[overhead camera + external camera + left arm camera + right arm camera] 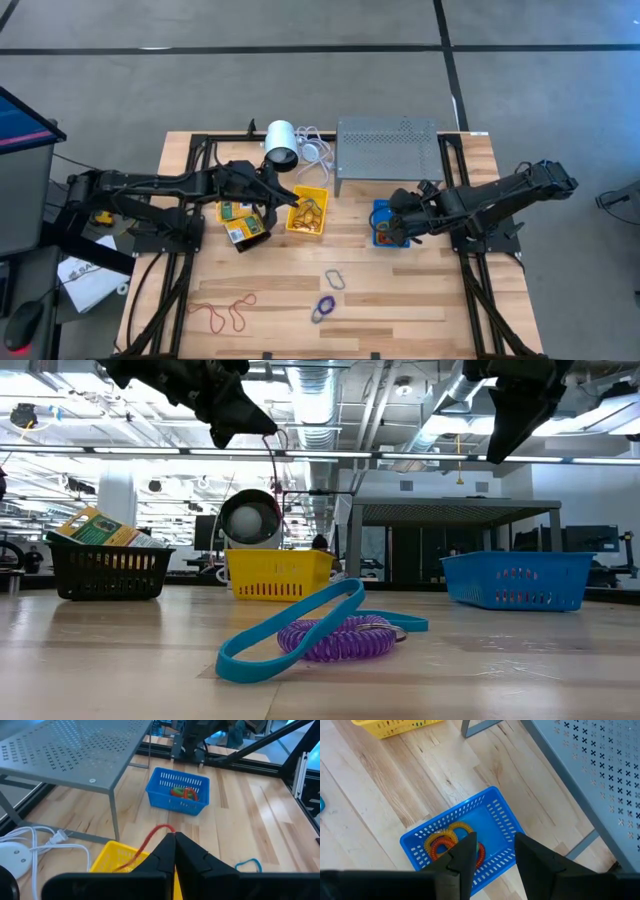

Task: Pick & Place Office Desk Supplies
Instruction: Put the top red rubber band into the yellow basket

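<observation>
Left end effector (174,851): fingers pressed together on a red rubber band (152,838), held in the air above the yellow bin (307,212) — the loop dangles from the tips toward the bin's rim. Step in hand, by my reading: delivery of this band into the yellow bin; the next move calls for parting the fingers squarely over the bin so the loop falls inside and does not drape the wall. Right end effector (492,854): fingers parted, empty, poised over the blue bin (495,817), which already holds orange and red coiled bands. Remaining on the bench (400,300) (loose): blue band (290,625), purple coil (335,640), red loops (225,310). Black bin (108,572): yellow-and-green packets.
</observation>
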You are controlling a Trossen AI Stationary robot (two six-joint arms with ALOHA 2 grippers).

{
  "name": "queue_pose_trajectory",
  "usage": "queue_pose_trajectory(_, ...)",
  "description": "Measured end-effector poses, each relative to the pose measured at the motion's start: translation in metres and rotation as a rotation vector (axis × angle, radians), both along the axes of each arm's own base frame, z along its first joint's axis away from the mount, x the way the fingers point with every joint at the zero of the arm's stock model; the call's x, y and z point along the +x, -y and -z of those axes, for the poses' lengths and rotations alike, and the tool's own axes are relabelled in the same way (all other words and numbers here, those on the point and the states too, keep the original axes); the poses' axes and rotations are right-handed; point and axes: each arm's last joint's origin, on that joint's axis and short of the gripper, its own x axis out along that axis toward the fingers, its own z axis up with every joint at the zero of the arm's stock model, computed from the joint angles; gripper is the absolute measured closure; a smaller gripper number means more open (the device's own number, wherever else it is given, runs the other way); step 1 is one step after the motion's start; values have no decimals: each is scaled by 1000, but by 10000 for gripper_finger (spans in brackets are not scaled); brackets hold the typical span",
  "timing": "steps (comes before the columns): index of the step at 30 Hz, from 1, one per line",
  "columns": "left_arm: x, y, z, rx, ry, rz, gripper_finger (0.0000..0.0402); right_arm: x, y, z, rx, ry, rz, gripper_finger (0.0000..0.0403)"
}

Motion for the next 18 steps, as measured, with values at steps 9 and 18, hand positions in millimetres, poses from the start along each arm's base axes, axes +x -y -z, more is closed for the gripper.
queue_pose_trajectory(9, 0, 0, 0, -5, 0, -2, 401, 0, 0, 0, 0, 1, -2, 276)
queue_pose_trajectory(18, 1, 0, 3, -7, -20, -2, 401, 1, 0, 0, 2, 7, -2, 276)
